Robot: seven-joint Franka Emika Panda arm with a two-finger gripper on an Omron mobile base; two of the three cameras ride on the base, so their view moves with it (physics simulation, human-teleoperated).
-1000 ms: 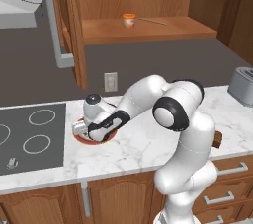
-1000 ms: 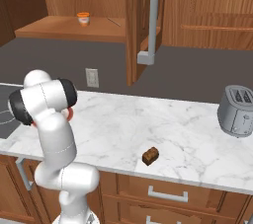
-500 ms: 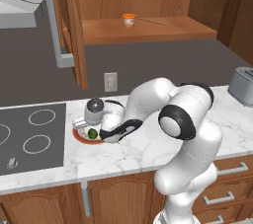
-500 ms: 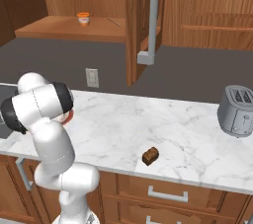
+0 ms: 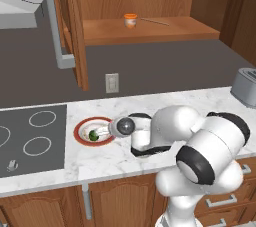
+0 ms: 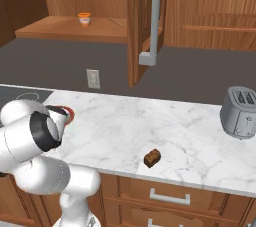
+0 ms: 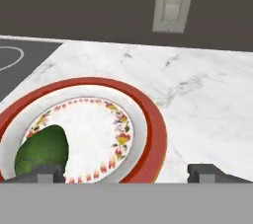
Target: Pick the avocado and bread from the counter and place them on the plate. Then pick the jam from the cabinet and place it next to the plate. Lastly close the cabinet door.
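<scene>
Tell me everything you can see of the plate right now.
The plate is round, with a wide red-brown rim, a pale band and a cream centre ringed by small coloured marks. It lies flat on the white marble counter, just right of the stovetop. The green avocado rests inside it; the pincer hangs open just above its rim.

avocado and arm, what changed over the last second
The avocado has been let go and now lies on the plate; the gripper, fingers apart, has drawn back toward the plate's right edge. Bread, jam and the open cabinet door stayed put.

Kitchen: stovetop (image 5: 30,141), toaster (image 6: 242,112), cabinets.
</scene>
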